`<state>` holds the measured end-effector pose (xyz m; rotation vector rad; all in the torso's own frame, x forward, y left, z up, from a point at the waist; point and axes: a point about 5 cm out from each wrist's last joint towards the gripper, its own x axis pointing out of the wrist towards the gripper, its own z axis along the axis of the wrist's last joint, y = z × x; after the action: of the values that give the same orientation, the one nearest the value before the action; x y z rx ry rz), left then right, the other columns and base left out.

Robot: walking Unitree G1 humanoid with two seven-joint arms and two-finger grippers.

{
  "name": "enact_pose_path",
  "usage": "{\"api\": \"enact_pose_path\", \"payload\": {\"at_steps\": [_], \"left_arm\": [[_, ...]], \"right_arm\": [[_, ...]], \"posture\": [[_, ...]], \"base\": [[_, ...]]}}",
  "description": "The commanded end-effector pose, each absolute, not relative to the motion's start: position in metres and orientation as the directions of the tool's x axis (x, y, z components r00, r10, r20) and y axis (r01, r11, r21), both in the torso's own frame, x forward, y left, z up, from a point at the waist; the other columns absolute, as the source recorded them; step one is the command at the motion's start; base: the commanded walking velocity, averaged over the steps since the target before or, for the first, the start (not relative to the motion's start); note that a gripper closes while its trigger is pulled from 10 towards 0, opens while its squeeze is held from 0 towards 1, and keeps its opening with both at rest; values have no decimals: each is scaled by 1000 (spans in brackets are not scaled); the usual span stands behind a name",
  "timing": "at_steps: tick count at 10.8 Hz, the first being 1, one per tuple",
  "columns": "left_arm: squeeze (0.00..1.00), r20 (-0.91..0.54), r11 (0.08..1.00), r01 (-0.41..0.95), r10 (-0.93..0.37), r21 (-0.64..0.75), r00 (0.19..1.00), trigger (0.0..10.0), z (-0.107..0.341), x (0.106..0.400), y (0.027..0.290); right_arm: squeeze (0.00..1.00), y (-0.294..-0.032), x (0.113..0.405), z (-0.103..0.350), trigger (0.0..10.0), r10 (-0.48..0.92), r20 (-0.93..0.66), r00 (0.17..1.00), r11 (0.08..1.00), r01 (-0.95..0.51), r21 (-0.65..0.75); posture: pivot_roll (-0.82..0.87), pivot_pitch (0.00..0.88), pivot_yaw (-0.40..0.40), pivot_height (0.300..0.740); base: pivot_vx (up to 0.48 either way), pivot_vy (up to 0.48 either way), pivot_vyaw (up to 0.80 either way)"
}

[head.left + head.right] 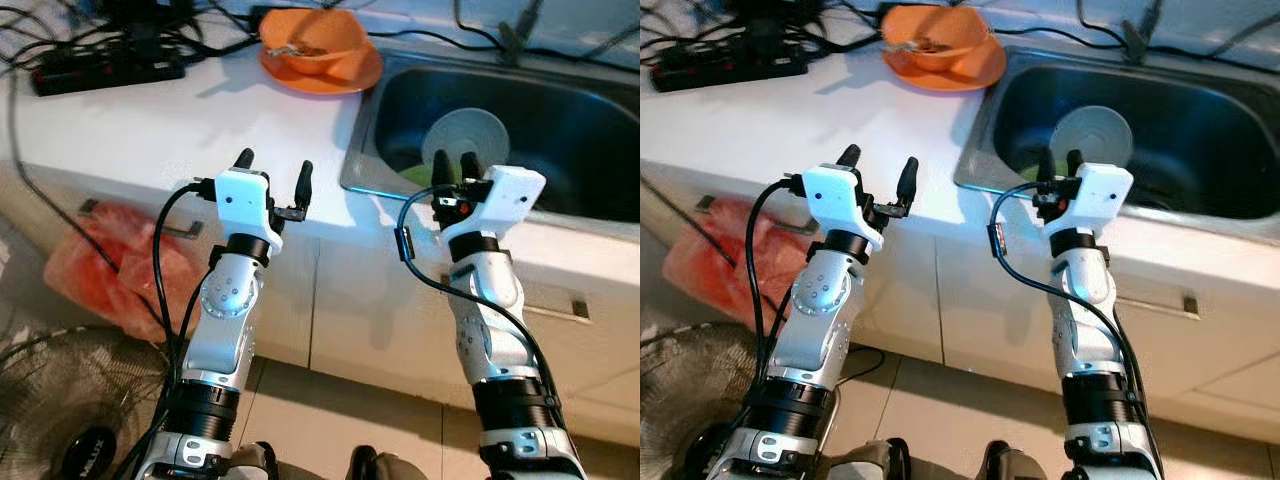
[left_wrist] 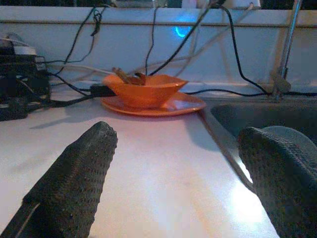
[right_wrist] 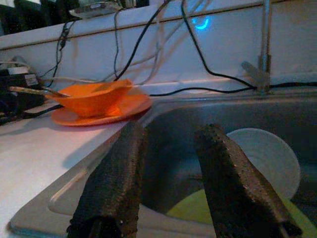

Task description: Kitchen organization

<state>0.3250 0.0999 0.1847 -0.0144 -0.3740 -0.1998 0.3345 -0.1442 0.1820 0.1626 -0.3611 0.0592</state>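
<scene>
Here, both arms are raised at the table edge, nothing held.
A reach for the bowl [image 1: 308,42] on its plate [image 1: 340,75], far back beside the sink [image 1: 365,130], could snag the cables [image 1: 60,40] or tip it. Left tool [image 1: 272,172] gapes wide over the table [image 1: 150,120]; right tool [image 1: 452,166], narrowly parted, aims at the sink's dish [image 1: 466,137].

An orange bowl [image 1: 312,42] sits on a matching orange plate [image 1: 335,76] at the back of the white table [image 1: 150,120], just beside the sink [image 1: 560,120], with what looks like utensils or scraps lying in it. Down in the steel sink, a pale round plate [image 1: 466,140] leans tilted, and a yellow-green dish [image 3: 198,210] lies below it.
</scene>
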Motion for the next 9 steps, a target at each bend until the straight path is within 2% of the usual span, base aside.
{"api": "enact_pose_path", "payload": {"at_steps": [1,5,8,9], "left_arm": [[0,376,984,178,-175,28,910,10000,188,323,103],[0,383,985,171,-166,23,909,10000,191,323,103],[0,387,986,167,-161,18,908,10000,192,323,104],[0,386,986,167,-161,17,908,10000,192,323,104]], "right_arm": [[0,-143,335,180,10000,37,344,938,985,-92,144],[0,-141,336,181,10000,53,351,935,983,-110,144],[0,-141,336,180,10000,55,346,937,983,-112,146],[0,-140,336,180,10000,58,343,938,983,-114,146]], "posture": [[116,173,-18,740],[116,172,-20,740],[114,173,-21,740],[114,173,-23,740]], "base": [[0,0,0],[0,0,0],[250,0,0],[255,0,-550]]}}
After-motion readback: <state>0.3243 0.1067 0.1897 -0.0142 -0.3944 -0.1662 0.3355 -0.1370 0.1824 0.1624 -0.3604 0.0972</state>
